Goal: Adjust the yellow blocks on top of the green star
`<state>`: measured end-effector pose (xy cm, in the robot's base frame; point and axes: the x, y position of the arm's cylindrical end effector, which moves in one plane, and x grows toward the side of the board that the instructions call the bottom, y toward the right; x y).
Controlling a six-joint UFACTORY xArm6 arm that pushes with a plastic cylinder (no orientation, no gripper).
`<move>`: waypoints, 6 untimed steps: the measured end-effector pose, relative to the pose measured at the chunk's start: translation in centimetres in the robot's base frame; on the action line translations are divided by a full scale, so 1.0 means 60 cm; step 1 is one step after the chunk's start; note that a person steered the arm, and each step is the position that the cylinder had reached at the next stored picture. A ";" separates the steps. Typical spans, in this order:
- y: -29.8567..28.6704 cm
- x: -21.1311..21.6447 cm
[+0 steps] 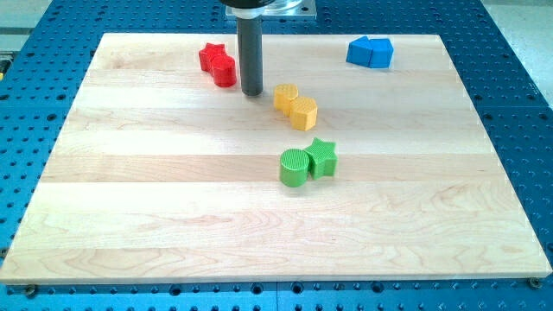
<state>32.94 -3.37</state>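
- Yellow blocks [295, 106] sit just above the green star [322, 157] — near it, apart.
- My tip [251, 92] rests left of them; a nudge remains.
- No jaws — bare rod.

No text, label, brand, number or sign can be read anywhere in this view: none on the coloured blocks, none on the wooden bench [173, 225], none on the dark rod [251, 52], and none on the blue perforated surface [518, 104] around it.
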 end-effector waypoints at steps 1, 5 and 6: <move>0.002 0.000; 0.002 0.010; 0.006 0.027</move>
